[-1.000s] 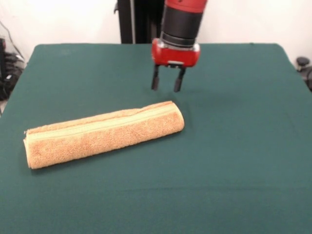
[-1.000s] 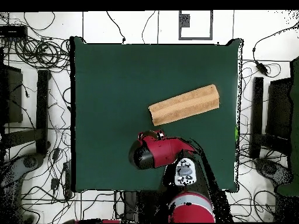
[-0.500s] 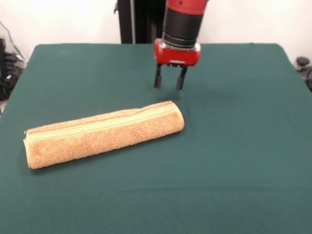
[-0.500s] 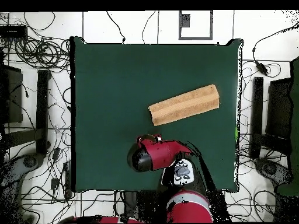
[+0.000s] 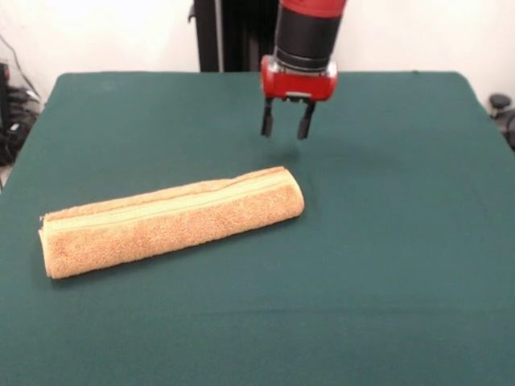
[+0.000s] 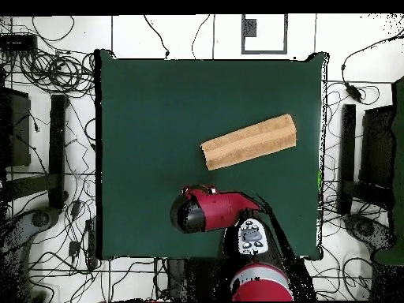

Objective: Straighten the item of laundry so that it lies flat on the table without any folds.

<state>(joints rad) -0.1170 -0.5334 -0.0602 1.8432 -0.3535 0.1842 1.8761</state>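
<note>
Beyond the right end of the rolled orange-tan terry towel, long axis running leftward and nearer on the dark green felt desk, hangs the red-black gripper, released, empty.

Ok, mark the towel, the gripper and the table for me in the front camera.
towel (image 5: 173, 221): front view, middle of the folded bundle's fluffy upper side.
gripper (image 5: 286, 129): front view, midway between its two open fingertips, above the table.
table (image 5: 386, 265): front view, bare green top beside the towel.

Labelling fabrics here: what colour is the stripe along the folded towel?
Pale yellowish-green, against the orange-tan towel; clearest in the front view.
</note>
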